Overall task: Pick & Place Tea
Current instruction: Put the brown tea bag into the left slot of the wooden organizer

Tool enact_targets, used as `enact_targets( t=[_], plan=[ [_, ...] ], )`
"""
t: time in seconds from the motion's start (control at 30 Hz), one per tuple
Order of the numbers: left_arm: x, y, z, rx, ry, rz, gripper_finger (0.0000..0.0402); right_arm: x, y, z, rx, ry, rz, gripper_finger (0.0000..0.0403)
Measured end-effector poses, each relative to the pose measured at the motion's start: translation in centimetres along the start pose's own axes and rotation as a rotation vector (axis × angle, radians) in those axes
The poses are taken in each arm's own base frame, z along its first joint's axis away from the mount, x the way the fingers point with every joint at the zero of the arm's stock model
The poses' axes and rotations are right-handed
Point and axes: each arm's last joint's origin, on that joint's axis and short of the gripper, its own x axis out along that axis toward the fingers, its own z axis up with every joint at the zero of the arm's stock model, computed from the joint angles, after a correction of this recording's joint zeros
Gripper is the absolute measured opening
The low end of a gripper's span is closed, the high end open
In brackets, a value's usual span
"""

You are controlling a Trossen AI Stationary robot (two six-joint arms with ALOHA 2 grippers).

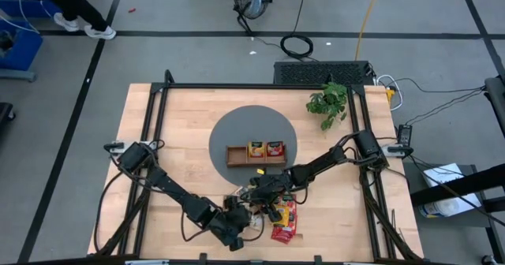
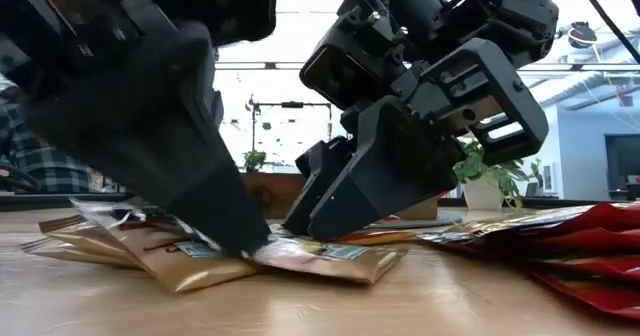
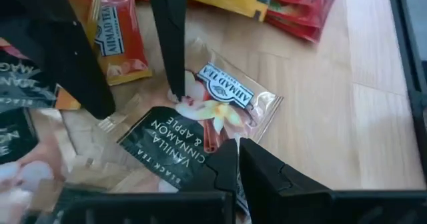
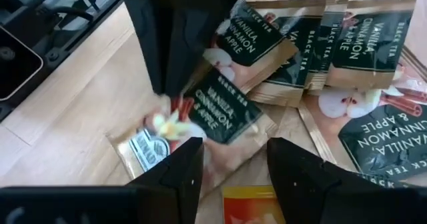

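A heap of tea sachets [image 1: 272, 214] lies on the wooden table near its front edge: tan ones, orange-yellow ones and red ones [image 1: 284, 227]. One tan sachet [image 3: 223, 107] with a dark green label lies flat at the heap's edge. My left gripper [image 3: 237, 147] is shut, its tips down on this sachet. My right gripper [image 4: 233, 154] stands open just above the same sachet [image 4: 213, 117], coming from the opposite side, one finger toward each end. A brown wooden tray [image 1: 237, 156] on a grey round mat holds an orange-yellow and a red sachet. My left gripper sets its shut fingertips [image 2: 245, 244] down on the tan sachet's printed face, near the flower picture [image 4: 167, 121]. The fingers slant down from the table's near left side. The sachet lies flat on the table. Whether my right gripper's fingers [image 2: 315, 224] touch the sachet cannot be told.
Several tan sachets [image 4: 313, 57] overlap right beside the one under the grippers. A potted plant [image 1: 327, 101] stands at the table's far right. The two grippers stand close together, tip to tip. Bare wood [image 1: 173, 139] lies to the left of the mat.
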Motion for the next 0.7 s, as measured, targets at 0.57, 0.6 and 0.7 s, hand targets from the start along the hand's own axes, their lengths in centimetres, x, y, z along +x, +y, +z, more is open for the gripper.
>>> enact_targets(
  t=[0.57,0.6,0.7],
  plan=[
    [0.02,0.86,-0.3,0.002,-0.011,0.126,0.0026,-0.08,-0.27,-0.29,0.148,0.008,-0.06,0.0155],
    [0.02,0.87,-0.3,0.005,-0.012,0.128,0.0026,-0.09,-0.35,-0.29,0.154,0.005,-0.085,0.0155],
    [0.02,0.86,-0.34,0.017,-0.012,0.132,0.0026,-0.19,-0.73,-0.29,0.167,0.001,-0.117,0.0151]
  ],
)
